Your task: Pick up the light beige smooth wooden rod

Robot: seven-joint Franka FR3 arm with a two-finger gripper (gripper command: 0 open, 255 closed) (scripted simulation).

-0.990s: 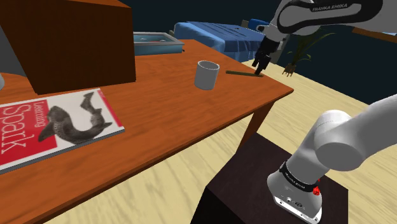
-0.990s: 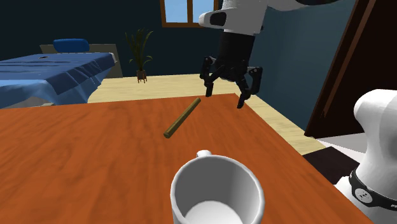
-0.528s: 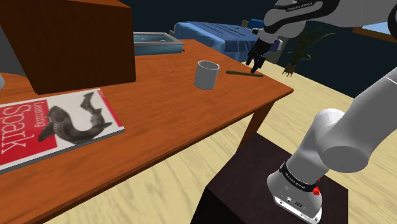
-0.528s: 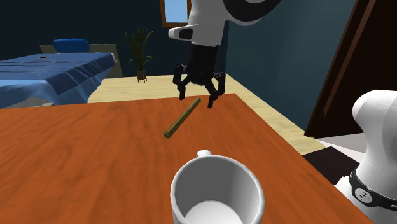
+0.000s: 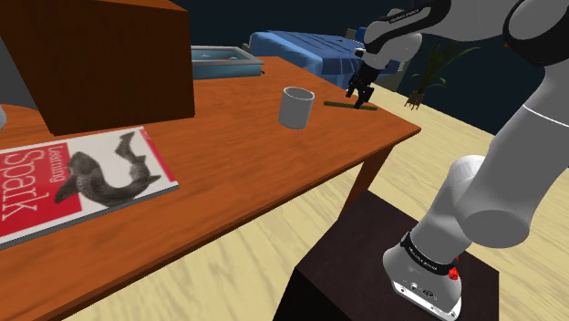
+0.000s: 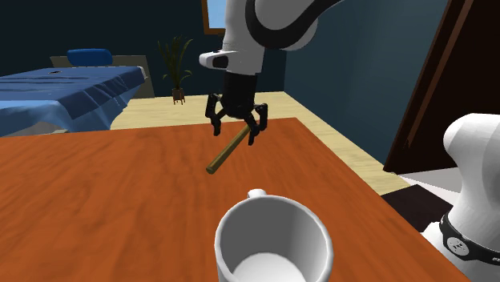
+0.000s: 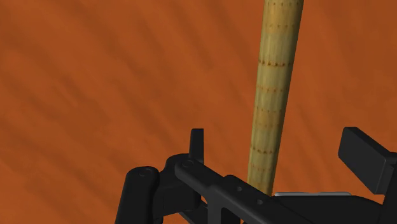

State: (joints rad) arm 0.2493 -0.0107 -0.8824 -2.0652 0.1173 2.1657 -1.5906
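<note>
**Q:** What has been changed over the last second?

**A:** The jaws, earlier held out past the edge of the desk (image 5: 228, 155) and clear of the rod (image 6: 227, 153), have been carried across and lowered over its far end. They are now held apart, one on each side of the rod, and no contact is made. In the wrist view the pale tan, faintly banded shaft is seen running out from between them along the desk.

**Q:** What is implied for the task?

**A:** The approach is judged nearly complete. The rod, unmoved and flat on the desk, has yet to be clamped. A slight further descent and a closing are probably required before lifting.

**Q:** What writing can be read?

**A:** "Spark" is printed in large white letters on the book (image 5: 77, 178), well apart from the jaws, with a smaller word, seemingly "Learning", beside it. The white mug (image 5: 296, 108), near the jaws, is unmarked. Lettering on the arm (image 5: 401, 27) cannot be made out.
</note>
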